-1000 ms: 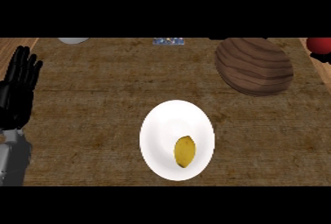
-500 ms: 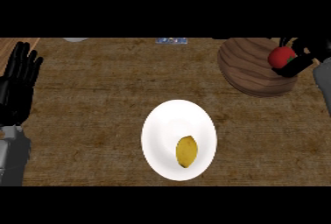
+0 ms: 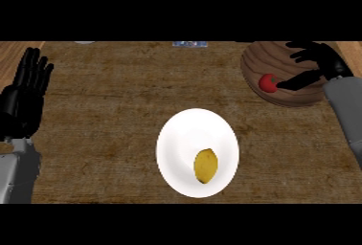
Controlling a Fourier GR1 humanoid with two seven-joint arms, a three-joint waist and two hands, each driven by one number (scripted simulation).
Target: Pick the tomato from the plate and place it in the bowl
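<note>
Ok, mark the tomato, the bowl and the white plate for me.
tomato point(image 3: 268, 82), head view, on the middle of its red skin.
bowl point(image 3: 263, 55), head view, on its brown inner wall, upper left.
plate point(image 3: 192, 134), head view, on bare white surface above the yellow item.

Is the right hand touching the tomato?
Cannot tell. In the head view the right hand's thumb tip ends right beside the tomato in the bowl; no clear gap or contact shows.
</note>
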